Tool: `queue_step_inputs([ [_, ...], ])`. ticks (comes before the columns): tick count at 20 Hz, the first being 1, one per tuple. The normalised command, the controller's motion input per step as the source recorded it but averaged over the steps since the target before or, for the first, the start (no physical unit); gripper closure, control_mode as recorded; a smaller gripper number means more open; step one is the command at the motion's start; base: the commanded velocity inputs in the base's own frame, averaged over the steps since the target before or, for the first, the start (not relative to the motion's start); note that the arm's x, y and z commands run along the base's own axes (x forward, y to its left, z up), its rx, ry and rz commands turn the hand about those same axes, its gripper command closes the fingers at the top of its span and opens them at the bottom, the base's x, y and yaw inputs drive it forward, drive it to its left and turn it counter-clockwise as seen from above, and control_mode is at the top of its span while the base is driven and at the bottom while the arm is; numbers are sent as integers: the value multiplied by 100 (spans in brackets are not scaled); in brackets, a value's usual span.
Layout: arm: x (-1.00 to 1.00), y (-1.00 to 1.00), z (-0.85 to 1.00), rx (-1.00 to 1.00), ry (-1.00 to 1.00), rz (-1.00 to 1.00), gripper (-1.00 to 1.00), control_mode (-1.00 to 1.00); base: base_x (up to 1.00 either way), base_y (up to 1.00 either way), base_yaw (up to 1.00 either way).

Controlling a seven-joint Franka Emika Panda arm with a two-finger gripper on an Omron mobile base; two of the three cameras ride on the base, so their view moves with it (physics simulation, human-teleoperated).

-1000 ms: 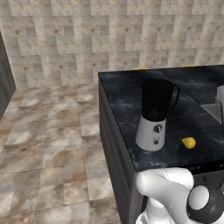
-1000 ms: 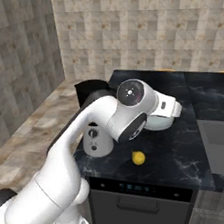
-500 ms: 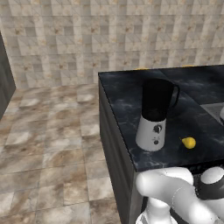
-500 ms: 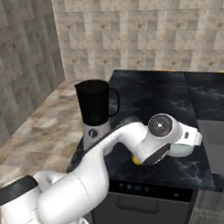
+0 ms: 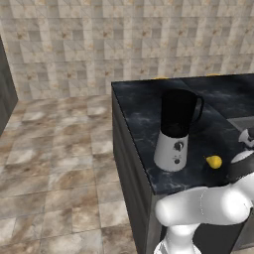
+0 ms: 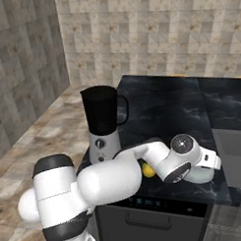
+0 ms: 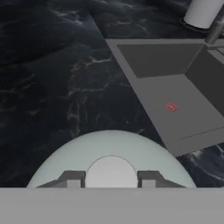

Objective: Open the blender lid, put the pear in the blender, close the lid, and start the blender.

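At the bottom of the hand view the gripper (image 7: 111, 178) pinches the knob of the blender lid (image 7: 65, 157), low over the counter (image 7: 52, 87), probably to leave the blender (image 6: 104, 124) free for the pear (image 5: 214, 161).

Open counter (image 5: 144, 119) surrounds the blender (image 5: 175, 130); the sink (image 7: 175, 92) lies beside the lid (image 7: 111, 151)

Glossy white rounded arm links (image 6: 109, 177), dark joint bands, grey round wrist cap.
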Motion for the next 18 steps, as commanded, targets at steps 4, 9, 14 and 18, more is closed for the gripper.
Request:
queue_step_inputs([
  [4, 3, 0, -43, 0, 0, 8, 100, -100, 0, 0, 0],
  [9, 23, 0, -47, 0, 0, 12, 100, -100, 0, 0, 0],
  [14, 61, 0, -38, 0, 0, 14, 100, -100, 0, 0, 0],
  [18, 62, -6, -24, 1, 4, 15, 100, -100, 0, 0, 0],
])
